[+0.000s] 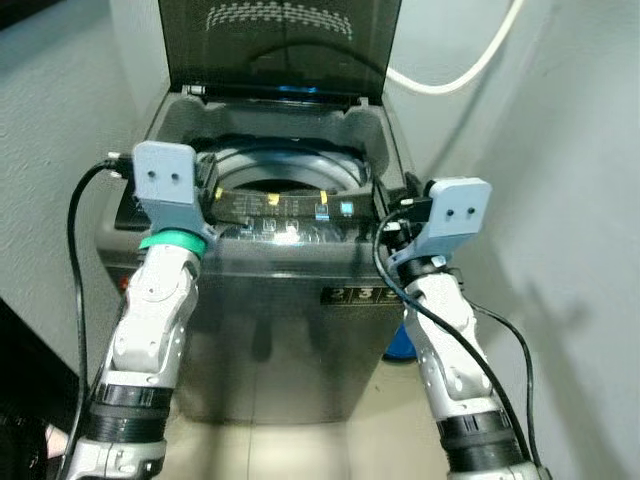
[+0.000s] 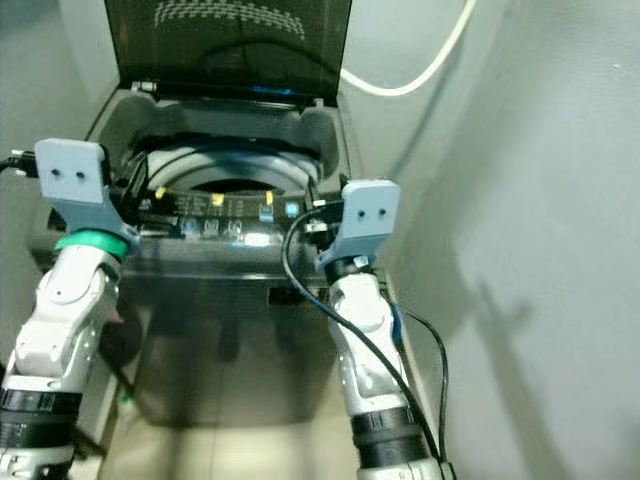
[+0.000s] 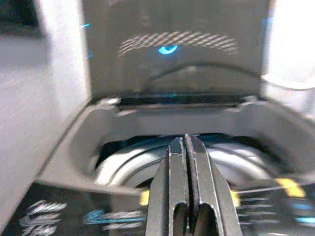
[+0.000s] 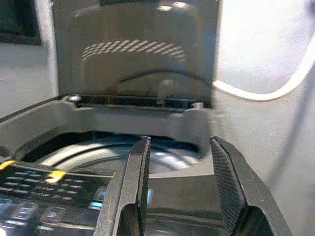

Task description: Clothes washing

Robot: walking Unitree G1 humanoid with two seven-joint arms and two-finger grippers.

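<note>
we see both our arms raised at the front edge of the washing machine (image 1: 280,330), which stands directly before us in a narrow corner. our left gripper (image 3: 186,147) has its fingers pressed together, over the control panel (image 1: 285,210) and pointing toward the drum (image 1: 290,170). our right gripper (image 4: 179,162) is spread wide with nothing between its fingers, at the panel's right end. beyond, the lid (image 1: 280,45) stands upright at the back, with a white hose (image 1: 460,70) on the wall behind.
</note>
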